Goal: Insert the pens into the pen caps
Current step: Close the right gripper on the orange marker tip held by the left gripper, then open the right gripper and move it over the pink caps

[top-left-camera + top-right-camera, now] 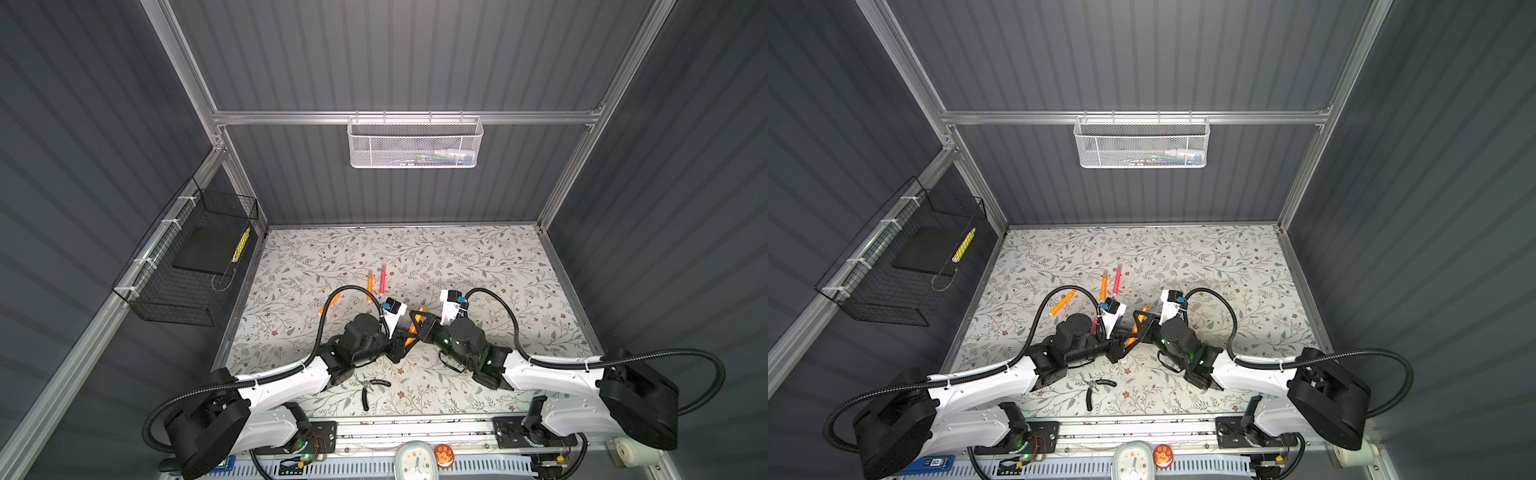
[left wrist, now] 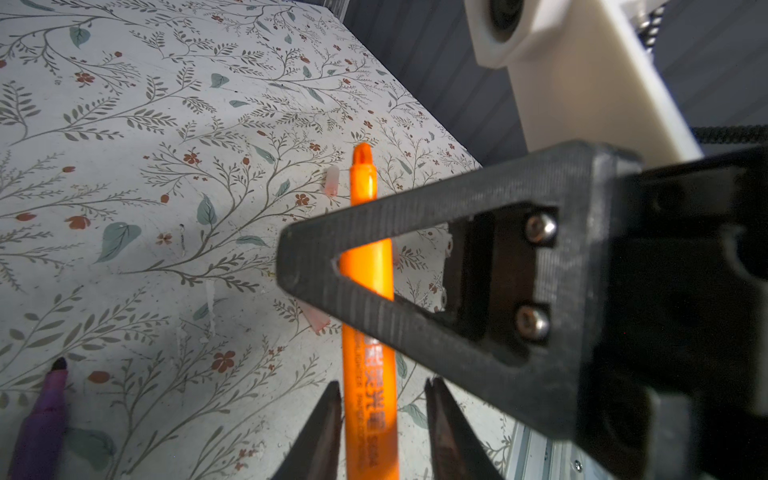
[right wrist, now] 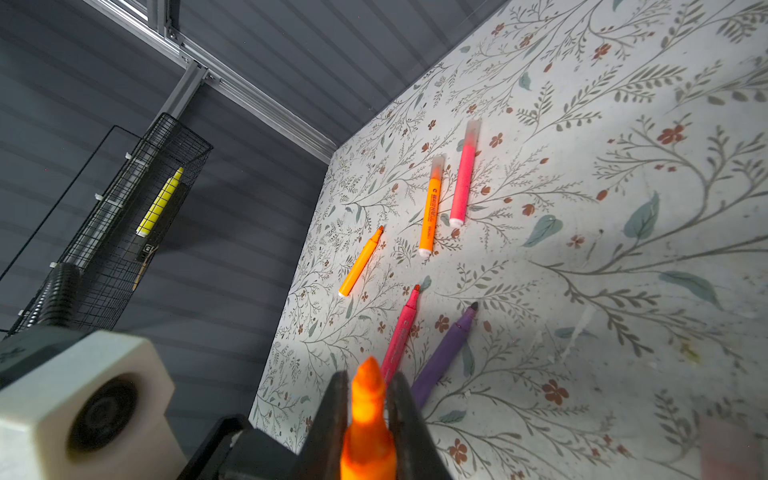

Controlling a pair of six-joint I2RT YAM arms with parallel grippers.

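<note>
Holding an orange pen clenched in the right gripper, pinched just behind the pointed tip. Flanking the same pen's barrel with the left gripper, parted and not clamping: touching on one side, clear of it on the other. Meeting near the middle of the table in both top views, with that pen slanted between the two tools, above the floral surface.

Lying farther back, side by side and nearly parallel: a capped orange pen and a capped pink pen, capped ends pointing away from the arms. Lying alone to the left of those in both top views: an uncapped orange pen. Lying close by the grippers: a pink-red pen and a purple pen, both uncapped, tips spread apart.

Resting loose on the pattern: a cap, pale pink, seen just beside the held pen's tip in the left wrist view; a second cap, partly hidden behind the right gripper; a third cap, out to the right of the right wrist.

Sitting near the front edge, between the arms, well apart from the pens: pliers.
</note>
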